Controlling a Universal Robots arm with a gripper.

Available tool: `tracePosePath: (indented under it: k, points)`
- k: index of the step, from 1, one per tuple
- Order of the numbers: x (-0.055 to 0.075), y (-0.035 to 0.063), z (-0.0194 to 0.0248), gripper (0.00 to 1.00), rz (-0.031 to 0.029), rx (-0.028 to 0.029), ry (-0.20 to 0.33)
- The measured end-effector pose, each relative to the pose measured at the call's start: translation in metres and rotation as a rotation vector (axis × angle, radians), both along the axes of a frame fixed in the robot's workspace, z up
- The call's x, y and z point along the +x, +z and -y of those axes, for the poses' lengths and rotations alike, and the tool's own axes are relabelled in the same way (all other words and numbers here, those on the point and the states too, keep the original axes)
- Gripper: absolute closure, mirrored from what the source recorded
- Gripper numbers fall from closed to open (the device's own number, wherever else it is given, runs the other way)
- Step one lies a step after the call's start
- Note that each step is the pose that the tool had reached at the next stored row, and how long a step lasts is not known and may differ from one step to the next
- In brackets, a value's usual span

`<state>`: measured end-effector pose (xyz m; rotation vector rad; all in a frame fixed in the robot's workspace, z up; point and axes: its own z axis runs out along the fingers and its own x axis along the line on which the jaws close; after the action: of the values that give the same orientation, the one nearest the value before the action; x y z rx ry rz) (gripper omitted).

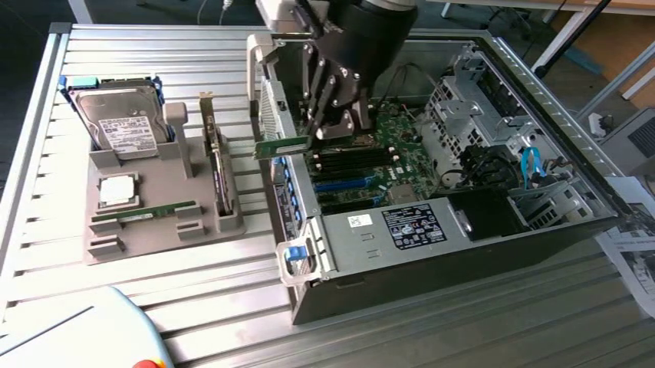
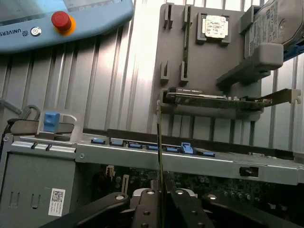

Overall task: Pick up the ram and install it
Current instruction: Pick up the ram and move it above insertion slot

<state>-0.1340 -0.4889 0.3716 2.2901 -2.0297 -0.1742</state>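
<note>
My gripper (image 1: 333, 130) hangs over the open computer case (image 1: 461, 245), shut on a ram (image 1: 281, 146), a thin green stick that juts toward the exterior view's left. It is held over the case's left edge, to the left of the black memory slots (image 1: 353, 161) of the motherboard. In the wrist view the held ram (image 2: 159, 152) shows edge-on as a thin line rising from between the fingers of the gripper (image 2: 160, 202). A second ram stick (image 1: 143, 213) lies in the grey holder (image 1: 153, 238); in the wrist view that second ram stick (image 2: 186, 42) sits in the holder's slot.
The grey holder also carries a silver hard drive (image 1: 118, 115), an upright expansion card (image 1: 215, 165) and a processor chip (image 1: 116, 189). A blue teach pendant (image 1: 82, 330) with a red button lies at the table's near corner. Drive cages and cables (image 1: 511, 169) crowd the case's right side.
</note>
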Motion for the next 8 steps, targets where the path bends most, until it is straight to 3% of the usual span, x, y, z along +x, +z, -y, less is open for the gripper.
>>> tracePosePath:
  k: [5, 8]
  points:
    - [0.032, -0.0008, 0.0, 0.85, -0.0167, -0.0001, 0.0]
    - [0.045, -0.0013, 0.0, 0.85, -0.0235, -0.0001, 0.0]
